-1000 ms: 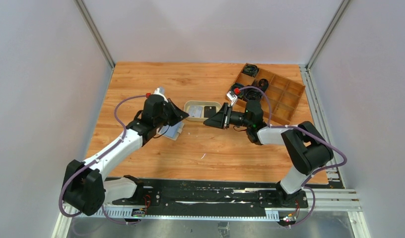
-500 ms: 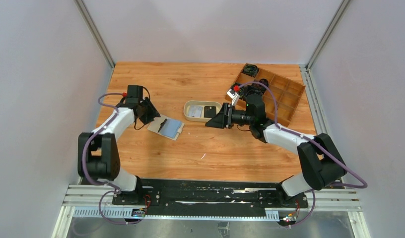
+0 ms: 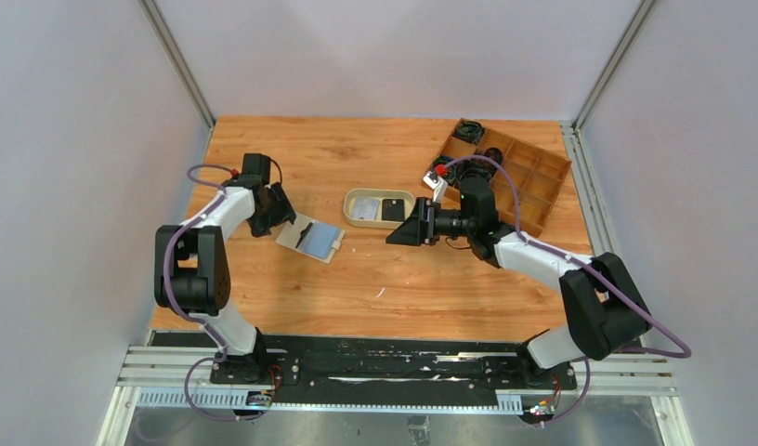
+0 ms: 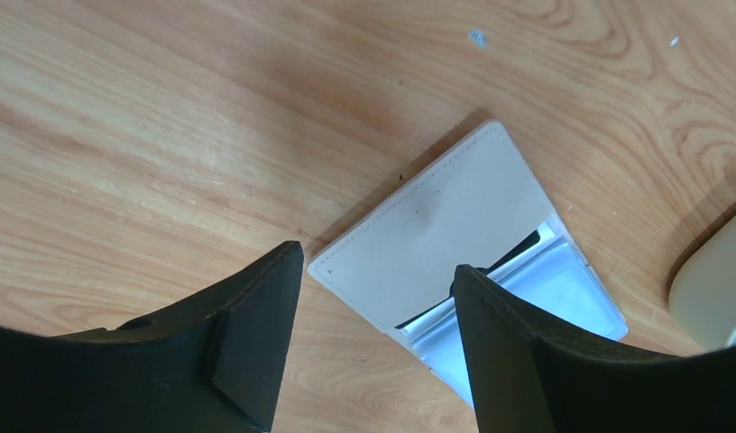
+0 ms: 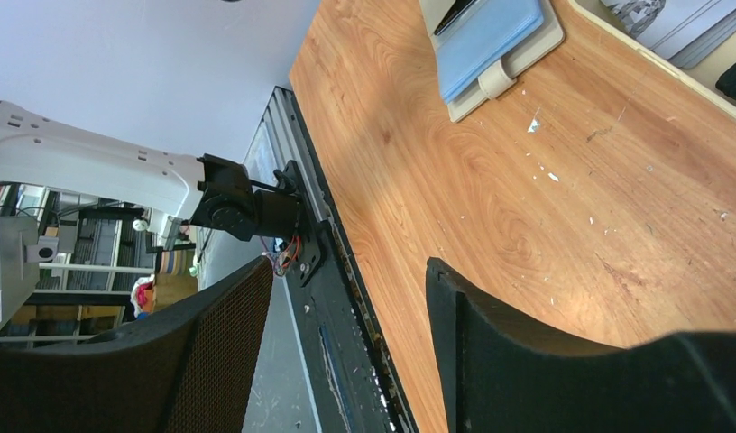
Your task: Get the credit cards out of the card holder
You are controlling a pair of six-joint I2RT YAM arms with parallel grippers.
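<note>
Retreating toward the frame's left edge since a second ago, the left pincer [image 3: 279,208] is now hovering released over the grained wooden table [image 3: 375,153]. The right pincer [image 3: 405,231] is hanging spread and empty, right of centre. Left of centre the card holder [image 3: 309,239] is lying open, a smooth stitched beige leaf. A thin black credit card [image 4: 549,287] is showing in its pale blue pocket. The step is probably calling for one pincer pinning the leaf while the other is sliding the card out flat.
</note>
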